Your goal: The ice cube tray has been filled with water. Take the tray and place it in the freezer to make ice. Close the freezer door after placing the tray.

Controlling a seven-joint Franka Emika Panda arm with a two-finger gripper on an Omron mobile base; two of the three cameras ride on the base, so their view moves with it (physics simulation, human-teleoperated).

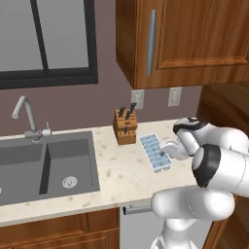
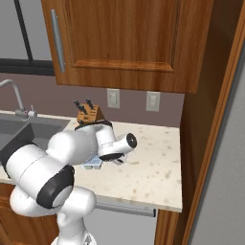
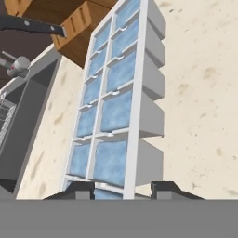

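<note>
three views, grasp step in hand, tray not yet lifted.

left base view: ice cube tray [image 1: 155,152] lies flat on the counter [image 1: 121,175], just right of the knife block [image 1: 125,126] and well right of the sink [image 1: 46,165]. water [image 1: 151,146] shows as two rows of pale blue cells. arm's wrist hangs over the tray's near right end and hides the fingers.

right base view: arm covers most of the tray; a pale blue corner of it pokes out under the hand, in front of the knife block. counter beyond it runs to the wood side panel [image 2: 210,119].

hand view: gripper [image 3: 123,189] sits at the tray's right long side, toward the near end, one fingertip over the cells and the other outside the rim, tray running away toward the knife block. jaws partly drawn in, straddling the long side rim; can't tell whether the pads are touching the walls yet.

judgement: still on the pick, early in the task. next move calls for finishing the pinch on that side, then a level lift so the water stays put, held from one side it may tip. freezer and its door come after that.
</note>
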